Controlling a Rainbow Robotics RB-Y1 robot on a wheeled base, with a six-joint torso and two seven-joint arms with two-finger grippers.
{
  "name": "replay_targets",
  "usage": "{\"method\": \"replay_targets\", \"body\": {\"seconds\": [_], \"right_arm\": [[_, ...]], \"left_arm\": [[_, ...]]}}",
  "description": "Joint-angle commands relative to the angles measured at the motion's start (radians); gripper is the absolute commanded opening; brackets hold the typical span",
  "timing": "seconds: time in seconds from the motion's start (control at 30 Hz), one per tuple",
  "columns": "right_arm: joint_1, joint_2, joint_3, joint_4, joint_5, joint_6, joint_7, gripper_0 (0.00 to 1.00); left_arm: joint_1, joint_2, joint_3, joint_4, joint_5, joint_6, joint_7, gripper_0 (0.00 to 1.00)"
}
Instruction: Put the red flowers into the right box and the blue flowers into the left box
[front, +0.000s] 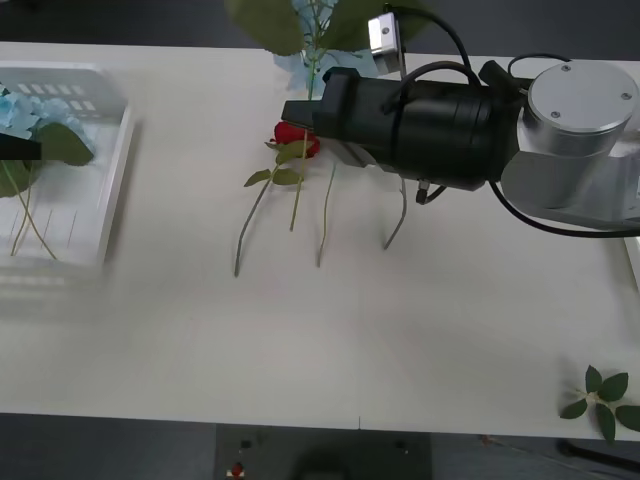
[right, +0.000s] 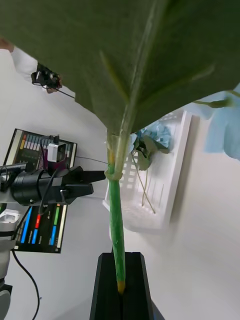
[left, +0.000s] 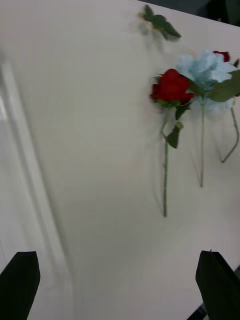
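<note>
Your right gripper (right: 120, 290) is clamped on the green stem of a blue flower (right: 116, 220); the black fingers (right: 107, 285) meet around the stem below the leaves, and its large leaf spreads close over the wrist camera. In the front view the right arm reaches across the table (front: 330, 340) from the right, its black wrist lying over the row of flowers near the far edge.

Beside that wrist you can see one of the red flowers (front: 295, 137) lying on the table, with several thin stems trailing toward the robot. Pale blue petals and large leaves show just beyond the wrist.

Your left gripper (left: 120, 280) is spread wide, holding nothing, at the left box.

The left box (front: 95, 180) stands at the table's left side with blue flowers (front: 20, 115) already lying inside. A loose leaf sprig (front: 602, 397) rests near the front right corner.
</note>
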Motion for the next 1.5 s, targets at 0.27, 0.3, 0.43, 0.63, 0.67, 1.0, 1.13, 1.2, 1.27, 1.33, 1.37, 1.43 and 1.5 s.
{"method": "replay_targets", "body": {"seconds": [0.27, 0.3, 0.43, 0.63, 0.67, 1.0, 1.13, 1.2, 1.27, 1.33, 1.37, 1.43, 1.5], "right_arm": [[-0.041, -0.023, -0.011, -0.019, 0.535, -0.014, -0.551, 0.0], [-0.041, -0.025, -0.011, -0.017, 0.568, -0.014, -0.586, 0.0], [-0.041, -0.023, -0.011, -0.008, 0.657, -0.014, -0.663, 0.0], [-0.043, 0.003, -0.011, 0.0, 0.657, -0.03, -0.677, 0.0], [-0.043, 0.009, -0.011, 0.001, 0.654, -0.037, -0.677, 0.0], [-0.043, 0.041, -0.011, 0.008, 0.65, -0.022, -0.677, 0.0], [-0.043, 0.047, -0.011, 0.006, 0.648, -0.022, -0.677, 0.0], [-0.041, 0.049, -0.011, 0.006, 0.648, -0.022, -0.677, 0.0], [-0.043, 0.049, -0.011, 0.008, 0.65, -0.022, -0.677, 0.0], [-0.043, 0.049, -0.011, 0.009, 0.648, -0.022, -0.677, 0.0], [-0.043, 0.05, -0.011, 0.009, 0.65, -0.022, -0.677, 0.0], [-0.043, 0.052, -0.011, 0.011, 0.651, -0.022, -0.675, 0.0], [-0.041, 0.055, -0.008, 0.014, 0.651, -0.022, -0.674, 0.0]], "left_arm": [[-0.071, -0.151, 0.01, -0.026, 0.315, 0.106, -0.233, 0.91], [-0.073, -0.163, 0.01, -0.026, 0.328, 0.117, -0.238, 0.91], [-0.074, -0.186, -0.038, -0.044, 0.399, 0.123, -0.25, 0.91], [-0.074, -0.211, -0.196, -0.061, 0.543, 0.017, -0.356, 0.91], [-0.074, -0.228, -0.212, -0.069, 0.548, -0.004, -0.374, 0.9], [-0.103, -0.303, -0.377, -0.14, 0.549, -0.23, -0.411, 0.9], [-0.125, -0.332, -0.43, -0.146, 0.557, -0.282, -0.42, 0.91], [-0.131, -0.346, -0.438, -0.147, 0.56, -0.282, -0.417, 0.9], [-0.137, -0.35, -0.443, -0.147, 0.568, -0.265, -0.413, 0.9], [-0.14, -0.349, -0.441, -0.146, 0.577, -0.234, -0.408, 0.91], [-0.14, -0.344, -0.441, -0.146, 0.58, -0.224, -0.408, 0.9], [-0.14, -0.326, -0.441, -0.141, 0.603, -0.191, -0.405, 0.91], [-0.14, -0.303, -0.427, -0.124, 0.635, -0.151, -0.405, 0.91]]}}
